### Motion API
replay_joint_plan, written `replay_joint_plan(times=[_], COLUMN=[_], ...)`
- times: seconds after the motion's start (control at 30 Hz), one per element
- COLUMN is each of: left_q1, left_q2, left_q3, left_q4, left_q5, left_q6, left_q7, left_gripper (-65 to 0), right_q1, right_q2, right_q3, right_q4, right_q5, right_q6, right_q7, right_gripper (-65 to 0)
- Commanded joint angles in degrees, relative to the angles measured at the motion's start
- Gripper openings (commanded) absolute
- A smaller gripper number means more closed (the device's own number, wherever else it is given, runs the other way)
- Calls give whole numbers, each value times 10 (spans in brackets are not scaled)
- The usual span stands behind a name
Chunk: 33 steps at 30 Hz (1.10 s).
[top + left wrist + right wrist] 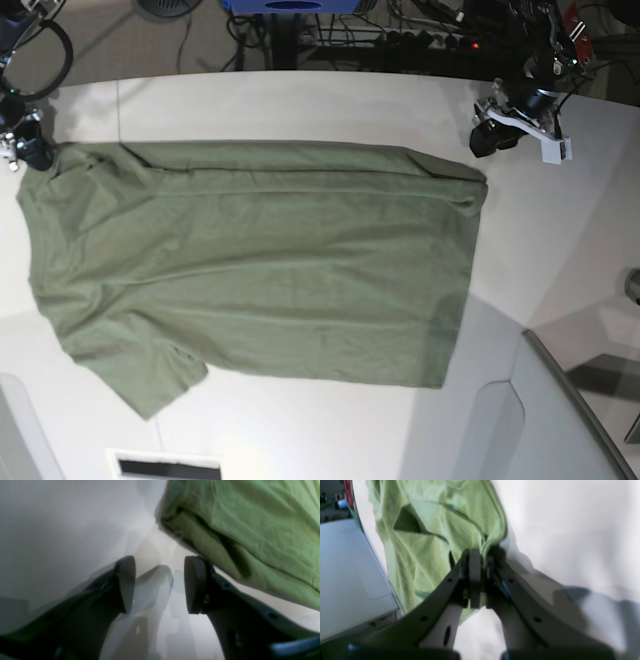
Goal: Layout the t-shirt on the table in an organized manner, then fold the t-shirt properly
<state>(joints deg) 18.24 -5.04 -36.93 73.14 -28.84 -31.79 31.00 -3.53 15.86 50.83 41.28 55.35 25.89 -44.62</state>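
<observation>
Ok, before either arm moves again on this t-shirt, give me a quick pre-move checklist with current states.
1. Right gripper shut on the t-shirt edge: ok, fabric sits pinched between its pads in the right wrist view.
2. Left gripper gripping the shirt: not ok, jaws stand open and empty, beside the far corner.
3. Shirt fully on the table: ok, no part overhangs in the base view.
4. Shirt laid flat: not ok, a fold runs along the far edge and a sleeve is bunched.
5. How many layers the right gripper pinches: cannot tell.
</observation>
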Motion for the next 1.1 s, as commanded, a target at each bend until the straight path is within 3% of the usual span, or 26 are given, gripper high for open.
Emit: replay_joint_plan(times=[0.0, 0.13, 0.17, 0.23, 0.3, 0.53, 0.77, 1.07], left_q1=[5, 26, 32, 43, 49, 25, -11, -47], left_q2=[-1, 6, 6, 7, 7, 4, 4, 4], left_q3=[-2, -5, -5, -2, 0, 22, 72, 101], left_q4=[7, 55, 68, 92, 103, 104, 106, 102], left_q5=[13, 13, 13, 13, 13, 14, 14, 14], left_q6=[4, 5, 5, 13, 37, 53, 114, 142], left_q7=[17, 17, 17, 17, 18, 18, 18, 18], left_gripper=[-344, -354, -378, -494, -650, -650, -650, -650], right_q1=[-4, -5, -5, -2, 0, -5, -5, -12], right_q2=[3, 4, 8, 19, 20, 18, 18, 18], right_q3=[-3, -4, -4, -4, 2, 25, 23, 23], right_q4=[0, 2, 3, 3, 3, 3, 3, 3], right_q5=[-29, -30, -30, -30, -26, -28, -28, -26], right_q6=[-16, -16, -16, -17, -18, -18, -18, -18], right_q7=[-19, -33, -46, -74, -83, -83, -85, -85], right_gripper=[-650, -642, -611, -527, -497, -497, -497, -497])
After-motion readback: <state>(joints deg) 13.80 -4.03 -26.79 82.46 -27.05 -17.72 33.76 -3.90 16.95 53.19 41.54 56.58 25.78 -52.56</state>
